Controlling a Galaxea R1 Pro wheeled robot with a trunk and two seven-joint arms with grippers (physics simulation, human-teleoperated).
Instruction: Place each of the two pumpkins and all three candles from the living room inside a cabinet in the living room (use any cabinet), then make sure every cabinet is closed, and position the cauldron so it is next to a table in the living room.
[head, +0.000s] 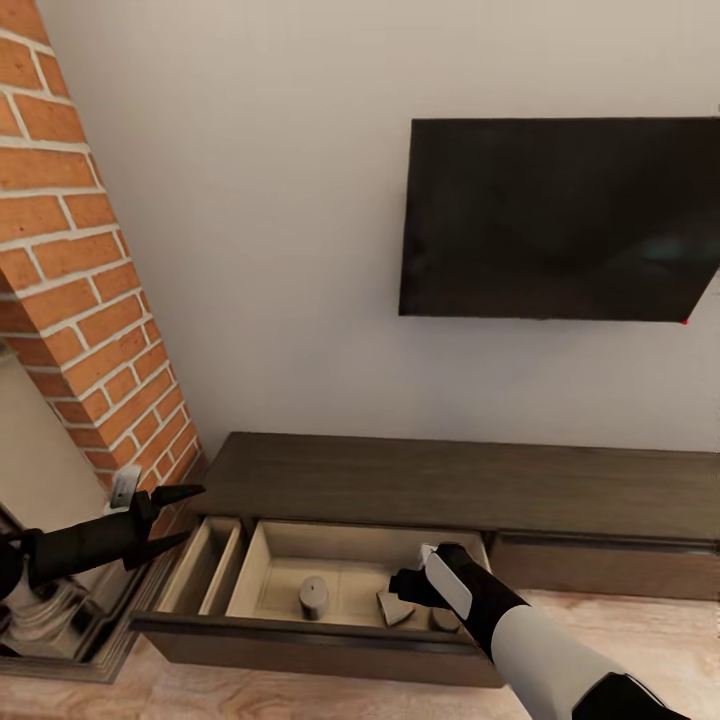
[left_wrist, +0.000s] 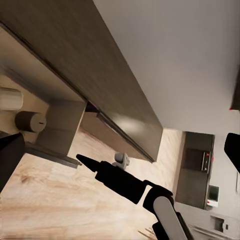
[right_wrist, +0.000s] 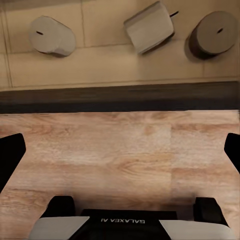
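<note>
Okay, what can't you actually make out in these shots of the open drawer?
- Third candle: in the head view the right arm covers it.
- Right tool: right wrist view crops its fingers at both edges.
- Cabinet: its right end runs off the head view.
- Pumpkins, cauldron: whereabouts unknown.

Plain off-white wall (head: 280, 250) fills most of the frame. Red brick fireplace column (head: 70, 250) runs down the left edge. Black TV (head: 560, 220) mounted upper right. Light wood plank floor (head: 640, 620) along the bottom, lower right.
</note>
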